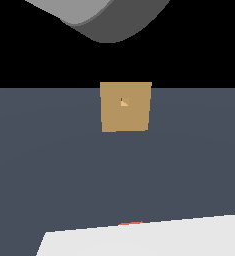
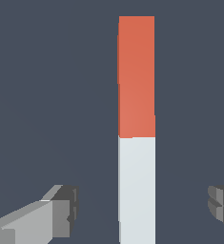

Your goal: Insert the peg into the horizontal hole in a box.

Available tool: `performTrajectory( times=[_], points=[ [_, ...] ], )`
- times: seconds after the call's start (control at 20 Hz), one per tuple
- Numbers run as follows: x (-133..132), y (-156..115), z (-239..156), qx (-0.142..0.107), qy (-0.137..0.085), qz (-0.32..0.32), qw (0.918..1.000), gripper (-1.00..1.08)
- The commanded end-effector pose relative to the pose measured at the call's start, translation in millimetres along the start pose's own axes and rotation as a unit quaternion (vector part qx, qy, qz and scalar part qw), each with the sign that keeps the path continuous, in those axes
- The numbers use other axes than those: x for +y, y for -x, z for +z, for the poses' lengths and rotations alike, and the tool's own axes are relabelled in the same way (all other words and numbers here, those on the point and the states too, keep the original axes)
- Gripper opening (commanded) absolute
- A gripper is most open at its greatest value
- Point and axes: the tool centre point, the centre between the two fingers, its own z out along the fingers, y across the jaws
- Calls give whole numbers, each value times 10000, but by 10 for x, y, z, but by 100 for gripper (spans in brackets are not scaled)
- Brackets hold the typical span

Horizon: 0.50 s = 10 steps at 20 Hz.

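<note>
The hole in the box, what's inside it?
Inside the hole in the box only a lighter orange wall shows. The peg isn't in it. How deep it goes can't be seen.

A bare simulated test scene: flat slate-grey floor [image 1: 49, 165], black void behind, untextured tan box [image 1: 125, 106].

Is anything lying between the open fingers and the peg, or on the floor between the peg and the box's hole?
Nothing visible. In the wrist view the peg lies between the spread fingers with only bare floor in the gaps. In the exterior view the floor before the box and its hole shows nothing.
</note>
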Motion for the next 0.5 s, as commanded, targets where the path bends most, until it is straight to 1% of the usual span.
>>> performTrajectory(
  times=[0.0,0.2,0.45],
  points=[
    [13,80,25,-1,-1,-21,10000,100],
    [22,153,47,-3,-5,-30,10000,100],
    [23,167,53,-4,-8,-31,10000,100]
  ],
)
